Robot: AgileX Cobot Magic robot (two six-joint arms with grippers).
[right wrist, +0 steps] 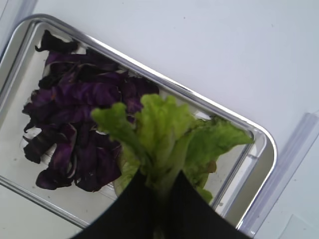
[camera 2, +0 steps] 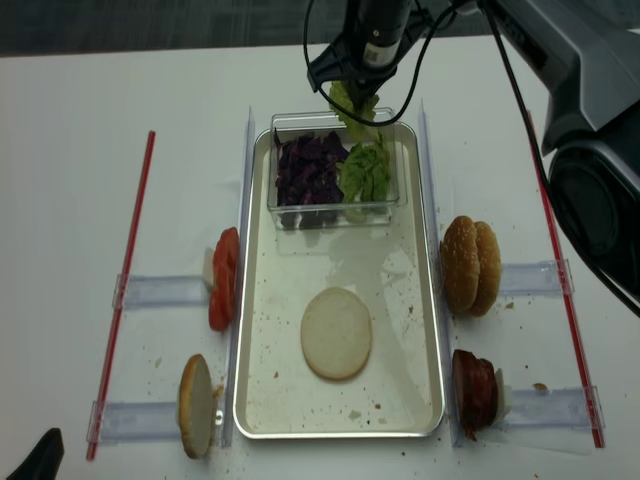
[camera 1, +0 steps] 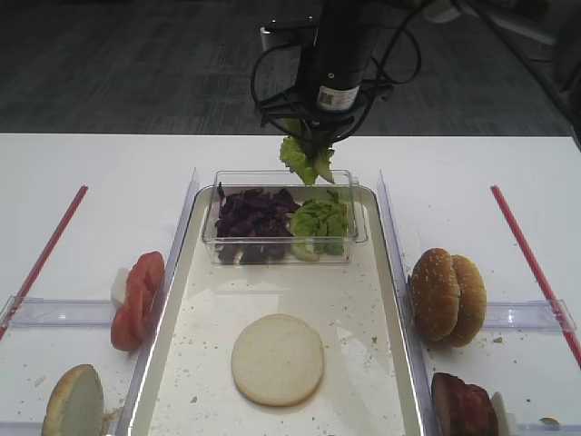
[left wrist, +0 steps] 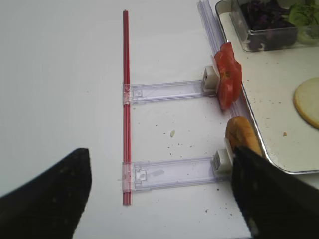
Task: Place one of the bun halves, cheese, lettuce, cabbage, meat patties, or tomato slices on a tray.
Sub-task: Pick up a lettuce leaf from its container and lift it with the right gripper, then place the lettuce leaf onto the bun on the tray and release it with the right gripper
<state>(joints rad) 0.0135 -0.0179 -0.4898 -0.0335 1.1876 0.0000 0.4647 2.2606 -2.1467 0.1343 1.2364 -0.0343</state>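
Note:
My right gripper [camera 1: 310,136] is shut on a ruffled green lettuce leaf [camera 1: 307,161] [right wrist: 164,124], held just above the far edge of the clear tub [camera 1: 211,238]. The tub holds purple cabbage [camera 1: 254,216] [right wrist: 75,124] and more lettuce [camera 1: 320,221], and stands at the far end of the tray [camera 1: 363,309]. A pale flat bun half [camera 1: 277,359] lies on the tray floor. Tomato slices [camera 1: 136,300] [left wrist: 227,79] stand left of the tray. Bun halves [camera 1: 447,295] and meat patties [camera 1: 463,404] stand to its right. My left gripper [left wrist: 159,199] is open over the table, left of the tray. Cheese is out of view.
Another bun half [camera 1: 74,402] [left wrist: 241,134] stands on edge at the near left. Clear plastic rails [left wrist: 169,92] hold the food beside the tray. Red rods [camera 1: 45,254] [camera 1: 536,263] lie along both outer sides of the white table.

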